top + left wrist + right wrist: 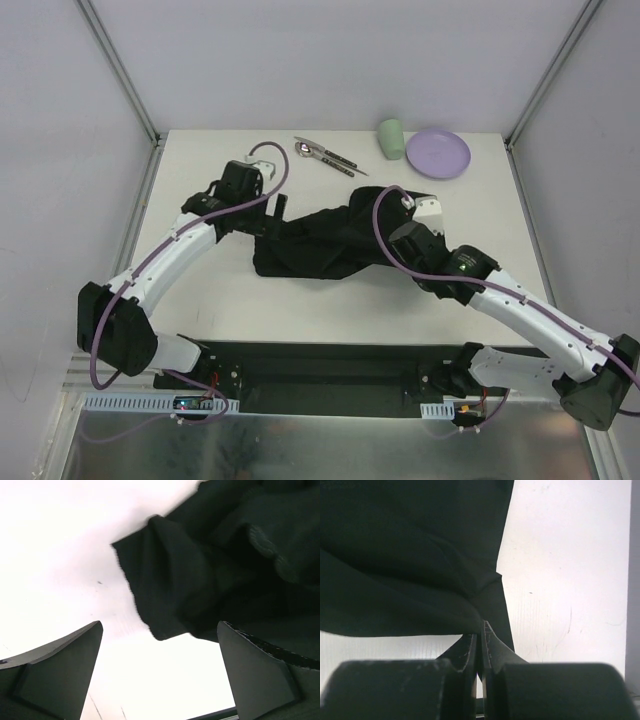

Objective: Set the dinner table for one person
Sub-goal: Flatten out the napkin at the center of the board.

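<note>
The crumpled black mat (320, 245) lies on the white tabletop (200, 300), its long axis running left to right. The right gripper (481, 630) is pinched shut on the mat's right edge. The left gripper (270, 210), spread wide and empty, hovers at the mat's left corner.

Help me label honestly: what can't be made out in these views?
Cutlery, top view: too small to tell the pieces apart.
Right pincer: in the top view its tips hide under its own wrist; the wrist view shows it shut on the black cloth.
Cloth outline: partly covered by the right arm in the top view; blurred and cut off by the frame edge in the left wrist view.
</note>
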You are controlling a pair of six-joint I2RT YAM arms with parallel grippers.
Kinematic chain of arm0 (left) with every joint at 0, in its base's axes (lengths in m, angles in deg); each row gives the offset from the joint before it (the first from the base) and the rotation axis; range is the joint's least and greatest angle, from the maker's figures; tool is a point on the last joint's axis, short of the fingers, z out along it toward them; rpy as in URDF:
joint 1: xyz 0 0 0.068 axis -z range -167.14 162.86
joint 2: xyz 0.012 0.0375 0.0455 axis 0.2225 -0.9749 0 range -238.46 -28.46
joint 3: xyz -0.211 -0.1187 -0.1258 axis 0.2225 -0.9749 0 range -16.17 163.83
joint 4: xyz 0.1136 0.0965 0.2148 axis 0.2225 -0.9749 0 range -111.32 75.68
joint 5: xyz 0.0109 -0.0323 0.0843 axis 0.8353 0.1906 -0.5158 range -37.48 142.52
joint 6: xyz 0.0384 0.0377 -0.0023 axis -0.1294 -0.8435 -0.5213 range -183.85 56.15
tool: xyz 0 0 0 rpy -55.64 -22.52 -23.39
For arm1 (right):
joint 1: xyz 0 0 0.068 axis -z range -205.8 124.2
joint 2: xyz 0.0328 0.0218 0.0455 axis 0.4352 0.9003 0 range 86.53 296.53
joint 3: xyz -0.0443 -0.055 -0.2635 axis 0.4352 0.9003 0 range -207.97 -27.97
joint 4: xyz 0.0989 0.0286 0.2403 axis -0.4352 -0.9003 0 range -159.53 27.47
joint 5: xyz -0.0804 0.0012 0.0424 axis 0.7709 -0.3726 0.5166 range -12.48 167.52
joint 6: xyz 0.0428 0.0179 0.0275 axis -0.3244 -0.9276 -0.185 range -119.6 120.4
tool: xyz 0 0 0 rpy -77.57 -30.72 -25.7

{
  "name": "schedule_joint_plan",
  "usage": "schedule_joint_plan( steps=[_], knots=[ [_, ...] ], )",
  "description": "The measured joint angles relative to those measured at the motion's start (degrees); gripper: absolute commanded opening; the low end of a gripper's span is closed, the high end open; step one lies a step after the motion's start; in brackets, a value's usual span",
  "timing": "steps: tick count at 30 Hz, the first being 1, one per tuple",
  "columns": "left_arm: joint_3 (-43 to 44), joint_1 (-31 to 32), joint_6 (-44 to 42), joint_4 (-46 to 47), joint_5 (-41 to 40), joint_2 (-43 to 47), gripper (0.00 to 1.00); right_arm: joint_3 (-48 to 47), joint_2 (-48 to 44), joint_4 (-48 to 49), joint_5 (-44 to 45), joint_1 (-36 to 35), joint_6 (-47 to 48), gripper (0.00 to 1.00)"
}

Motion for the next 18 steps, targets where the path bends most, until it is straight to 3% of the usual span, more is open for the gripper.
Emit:
schedule_joint_plan(
  steps=[7, 18],
  knots=[
    [-0.2, -9.64, 4.79, -0.02, 8.2, 2.16, 0.99, 0.0, -1.22, -1.81, 1.33, 1.66, -0.92, 0.01],
    [-3.63, -9.81, 16.59, 2.84, 21.57, 2.12, 0.99, 0.0, -1.84, -2.34, 1.55, 2.01, -1.07, 0.01]
  ],
)
